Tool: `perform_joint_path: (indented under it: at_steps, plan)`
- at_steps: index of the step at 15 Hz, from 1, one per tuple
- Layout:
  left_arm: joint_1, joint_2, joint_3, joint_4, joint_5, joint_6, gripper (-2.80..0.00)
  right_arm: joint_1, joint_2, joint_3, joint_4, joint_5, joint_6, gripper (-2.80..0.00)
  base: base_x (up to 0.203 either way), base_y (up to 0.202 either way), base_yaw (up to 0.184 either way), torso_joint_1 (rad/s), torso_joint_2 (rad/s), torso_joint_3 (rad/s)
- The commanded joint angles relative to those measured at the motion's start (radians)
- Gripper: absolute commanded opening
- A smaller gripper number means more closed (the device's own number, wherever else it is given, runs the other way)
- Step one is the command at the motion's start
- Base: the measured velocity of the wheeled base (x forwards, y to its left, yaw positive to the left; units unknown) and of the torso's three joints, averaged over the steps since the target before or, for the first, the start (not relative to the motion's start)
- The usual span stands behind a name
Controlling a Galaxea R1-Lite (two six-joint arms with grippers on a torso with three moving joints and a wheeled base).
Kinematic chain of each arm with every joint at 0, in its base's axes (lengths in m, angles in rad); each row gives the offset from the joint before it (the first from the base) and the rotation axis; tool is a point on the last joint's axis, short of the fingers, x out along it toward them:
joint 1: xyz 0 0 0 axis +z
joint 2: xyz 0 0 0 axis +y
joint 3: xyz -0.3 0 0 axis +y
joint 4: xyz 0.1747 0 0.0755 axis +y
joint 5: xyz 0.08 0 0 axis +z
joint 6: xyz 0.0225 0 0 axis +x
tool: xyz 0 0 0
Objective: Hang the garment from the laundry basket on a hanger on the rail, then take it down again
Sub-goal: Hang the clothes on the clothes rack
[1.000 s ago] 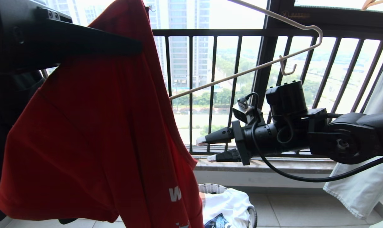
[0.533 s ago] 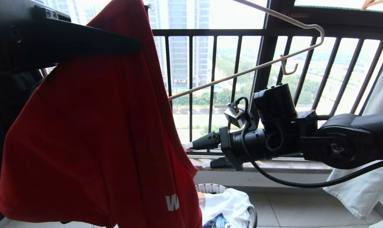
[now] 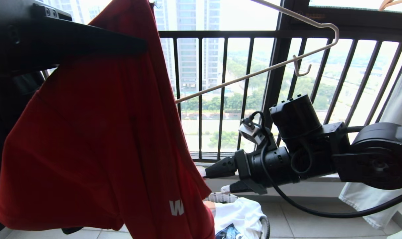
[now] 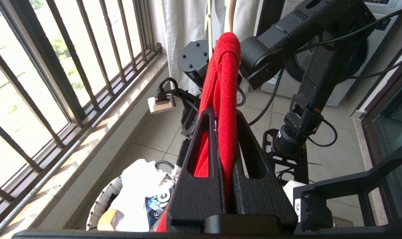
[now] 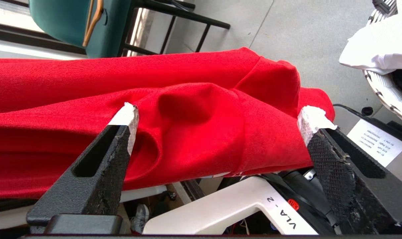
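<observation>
The red T-shirt [image 3: 98,139] is pinched in the closed left gripper [image 4: 226,156] and held up at the left, so that it drapes clear of the laundry basket [image 3: 221,197] on the floor below. The right gripper [image 3: 212,181] is spread wide beside the shirt's right edge, apparently placed for a second grasp. The cream hanger [image 3: 270,68] is seen tilted above, half inside the shirt, its right end bare.

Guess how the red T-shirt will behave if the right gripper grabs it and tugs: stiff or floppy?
Likely floppy: the red T-shirt hangs in loose folds from the shut left gripper. Probably light, since a pinch carries it. The open right gripper faces bunched cloth, so a tug may stretch it rather than move it whole.
</observation>
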Motion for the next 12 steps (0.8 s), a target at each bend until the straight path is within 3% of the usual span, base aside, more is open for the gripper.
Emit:
perform_joint_path:
  at_steps: [1,4,8,10,11,12]
  plan:
    - [0.0,0.001,-0.003,0.001,-0.005,0.001,-2.8,0.003,-0.005,0.018,0.0,-0.019,-0.014,0.0,0.0,0.0,0.0,0.0,0.0,0.0]
    - [0.002,-0.001,-0.015,0.001,-0.003,-0.001,-2.8,0.003,0.013,0.027,0.002,-0.055,-0.021,0.0,0.0,0.0,0.0,0.0,0.0,0.0]
    - [0.003,-0.004,-0.015,0.002,0.0,-0.001,-2.8,-0.003,0.011,0.026,0.029,-0.182,-0.083,0.0,0.0,0.0,0.0,0.0,0.0,0.0]
    - [0.003,-0.003,-0.015,0.001,0.0,-0.001,-2.8,-0.026,0.004,0.022,0.032,-0.191,-0.087,0.0,0.0,0.0,0.0,0.0,0.0,0.0]
    - [0.003,-0.002,-0.015,0.001,0.001,-0.001,-2.8,-0.041,0.003,0.017,0.039,-0.193,-0.09,-1.57,0.0,0.0,0.0,0.0,0.0,0.0]
    - [0.003,-0.002,-0.015,0.001,0.001,-0.001,-2.8,-0.063,0.001,0.009,0.052,-0.193,-0.106,-2.8,0.0,0.0,0.0,0.0,0.0,0.0]
